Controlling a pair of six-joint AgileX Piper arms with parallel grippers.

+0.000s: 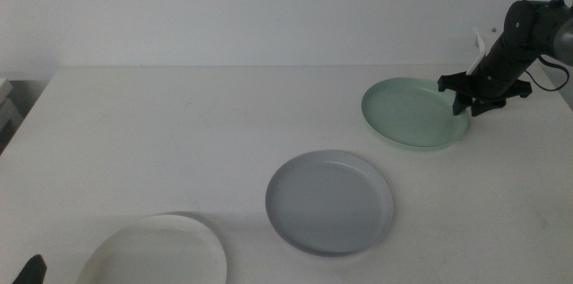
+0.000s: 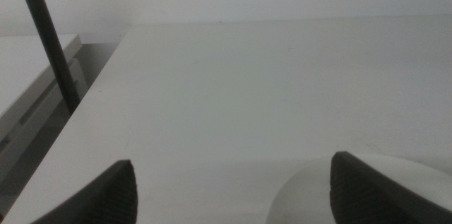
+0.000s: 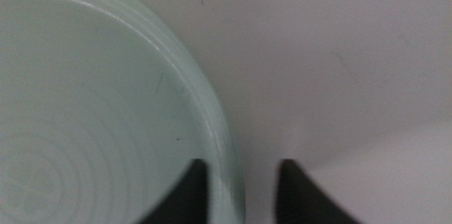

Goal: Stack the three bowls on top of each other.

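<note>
The mint green bowl (image 1: 414, 114) sits at the back right of the white table. My right gripper (image 1: 466, 103) is at its right rim, tilted down. In the right wrist view the right gripper (image 3: 244, 189) is open, its jaws standing either side of the green bowl's rim (image 3: 224, 146). The pale grey bowl (image 1: 329, 202) lies in the middle front. The white bowl (image 1: 157, 253) lies at the front left, cut by the picture's edge. My left gripper (image 1: 31, 271) waits at the bottom left, open and empty (image 2: 233, 192), with the white bowl's edge (image 2: 311, 189) just ahead of it.
The table's left edge (image 1: 27, 105) borders a lower grey surface. A dark pole (image 2: 46, 40) stands off the table's left side. A small white part (image 1: 482, 40) shows on the right arm at its wrist.
</note>
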